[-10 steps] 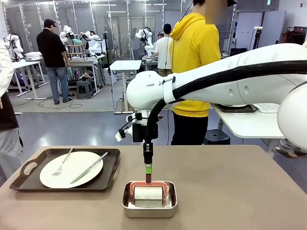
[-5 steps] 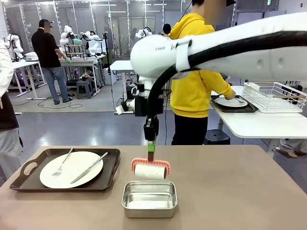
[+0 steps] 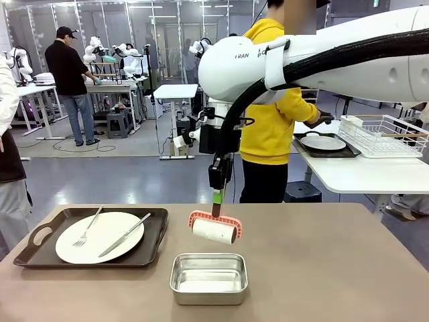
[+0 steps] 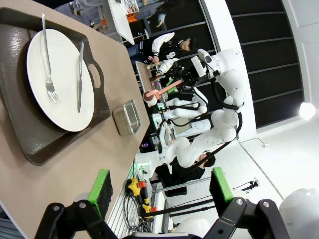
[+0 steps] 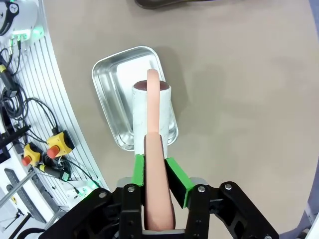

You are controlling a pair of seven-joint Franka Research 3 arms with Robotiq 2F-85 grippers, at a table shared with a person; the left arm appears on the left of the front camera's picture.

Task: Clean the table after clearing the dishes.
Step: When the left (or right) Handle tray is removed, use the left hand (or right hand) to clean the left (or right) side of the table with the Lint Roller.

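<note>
We see the tabletop as a wide, plain matte grey-brown surface running across the front view. At its left end lies a dark brown rectangular tray with cut-out handles. On the tray sits a round white dinner plate, with a silver fork and a silver knife lying slantwise across it.

We count one tray, one plate, one fork and one knife on the tabletop. Near its front edge stands one small rectangular steel pan, just right of the tray and apart from it. There is one lint roller, a white roll in a pink frame with a pink handle. Behind the tabletop, on a white side table at the right, we see a second dark tray carrying a second white plate, beside a white wire rack. A person in a yellow hoodie stands there.

The right arm reaches in from the right and across the middle, its wrist pointing straight down. The right hand is clamped on the roller's pink handle, green pads on either side. The roll hangs slightly tilted, clear of the tabletop, above and just behind the pan. The left hand is spread wide and holds nothing. It looks along the tabletop towards the tray and pan.
</note>
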